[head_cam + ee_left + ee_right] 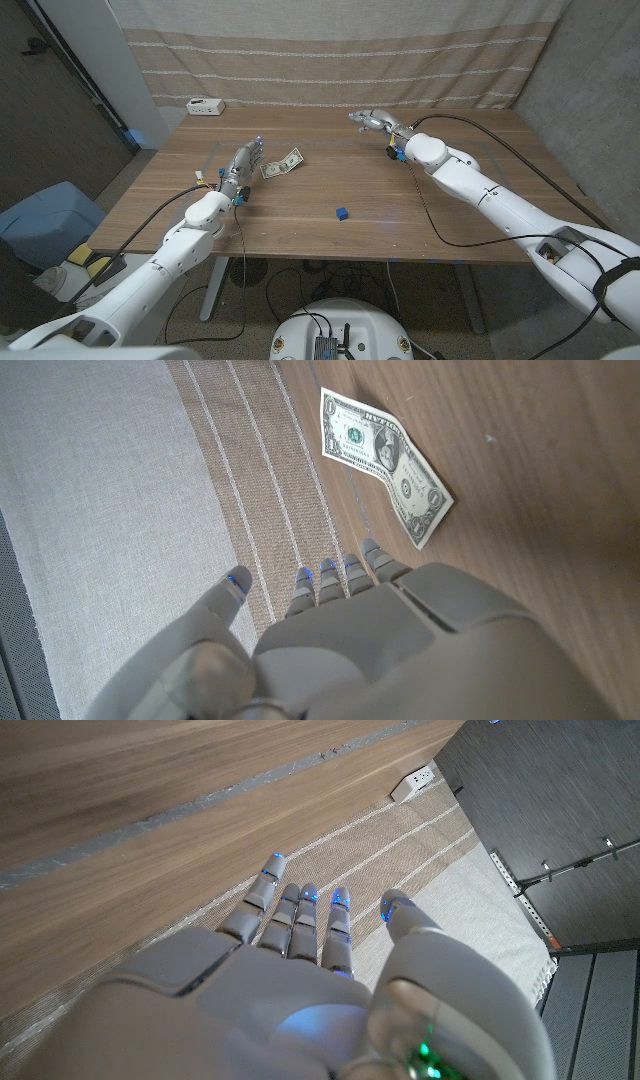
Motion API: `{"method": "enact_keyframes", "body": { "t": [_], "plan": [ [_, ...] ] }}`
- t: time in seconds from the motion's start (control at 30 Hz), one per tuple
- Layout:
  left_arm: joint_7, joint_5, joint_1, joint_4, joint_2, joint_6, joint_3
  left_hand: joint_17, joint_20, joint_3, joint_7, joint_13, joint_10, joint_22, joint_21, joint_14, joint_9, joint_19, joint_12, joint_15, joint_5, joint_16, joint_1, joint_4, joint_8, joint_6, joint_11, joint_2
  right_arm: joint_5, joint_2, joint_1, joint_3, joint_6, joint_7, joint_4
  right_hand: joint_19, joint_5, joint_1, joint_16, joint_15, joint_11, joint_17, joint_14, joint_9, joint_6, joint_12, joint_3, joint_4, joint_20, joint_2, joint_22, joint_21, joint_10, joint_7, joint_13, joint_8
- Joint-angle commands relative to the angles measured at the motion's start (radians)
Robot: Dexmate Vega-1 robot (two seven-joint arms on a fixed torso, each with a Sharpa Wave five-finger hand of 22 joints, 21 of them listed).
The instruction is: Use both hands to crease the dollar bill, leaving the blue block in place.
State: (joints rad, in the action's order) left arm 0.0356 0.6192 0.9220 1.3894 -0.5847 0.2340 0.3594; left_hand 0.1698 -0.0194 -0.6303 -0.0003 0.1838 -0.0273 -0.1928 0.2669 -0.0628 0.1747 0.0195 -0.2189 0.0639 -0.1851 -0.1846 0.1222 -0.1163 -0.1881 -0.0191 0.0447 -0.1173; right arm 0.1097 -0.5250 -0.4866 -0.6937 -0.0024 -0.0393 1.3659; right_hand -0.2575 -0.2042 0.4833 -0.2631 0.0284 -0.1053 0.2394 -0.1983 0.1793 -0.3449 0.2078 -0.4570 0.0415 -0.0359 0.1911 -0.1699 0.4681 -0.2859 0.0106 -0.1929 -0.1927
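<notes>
Dollar bill (pixel 282 164): slightly curled, on table (pixel 300 215), just beside left hand (pixel 243 162), untouched. Blue block (pixel 342 213): nearer front edge, well apart. Both hands spread, holding nothing; right hand (pixel 374 121) far side, fingertips small, indistinct.

A: Room near the dollar bill (pixel 282 165)?
B: Bare table (pixel 330 180) all round it; left hand (pixel 240 165) just beside, fingers apart.
A: Obstacles?
B: Blue block (pixel 342 213) well apart, toward front edge. Right hand (pixel 372 121) far back, holds nothing.
</notes>
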Motion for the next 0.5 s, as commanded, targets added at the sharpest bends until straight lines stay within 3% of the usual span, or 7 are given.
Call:
{"method": "enact_keyframes", "body": {
  "t": [0.03,0.5],
  "plan": [
    [0.002,-0.002,0.001,0.004,-0.003,-0.002,-0.002,0.004,0.005,0.001,0.004,0.006,0.004,-0.005,0.008,0.007,0.001,0.004,0.001,0.0,0.002,0.001,-0.012,0.005,0.002,0.003,0.003,-0.009,-0.045,0.018,0.039,-0.031,0.01,-0.023,-0.035,-0.01,-0.007,0.013,-0.008,0.0,-0.001,0.005,-0.009,0.002,-0.013,0.005,-0.008,0.001,0.001,-0.001,-0.002,-0.007,-0.011,-0.001,-0.004,0.001],
    [0.006,-0.001,-0.004,0.004,-0.006,-0.016,-0.003,0.004,0.005,0.001,0.003,0.006,0.004,-0.005,0.007,0.007,0.001,0.004,0.002,0.001,0.002,0.002,-0.012,0.007,0.002,0.003,0.003,-0.01,-0.085,0.048,0.091,-0.068,0.026,-0.057,-0.101,-0.013,-0.007,0.017,-0.01,-0.004,-0.002,0.005,-0.012,0.002,-0.021,0.005,-0.011,0.002,0.0,-0.001,-0.002,-0.011,-0.015,0.0,-0.004,0.0]
  ]
}}
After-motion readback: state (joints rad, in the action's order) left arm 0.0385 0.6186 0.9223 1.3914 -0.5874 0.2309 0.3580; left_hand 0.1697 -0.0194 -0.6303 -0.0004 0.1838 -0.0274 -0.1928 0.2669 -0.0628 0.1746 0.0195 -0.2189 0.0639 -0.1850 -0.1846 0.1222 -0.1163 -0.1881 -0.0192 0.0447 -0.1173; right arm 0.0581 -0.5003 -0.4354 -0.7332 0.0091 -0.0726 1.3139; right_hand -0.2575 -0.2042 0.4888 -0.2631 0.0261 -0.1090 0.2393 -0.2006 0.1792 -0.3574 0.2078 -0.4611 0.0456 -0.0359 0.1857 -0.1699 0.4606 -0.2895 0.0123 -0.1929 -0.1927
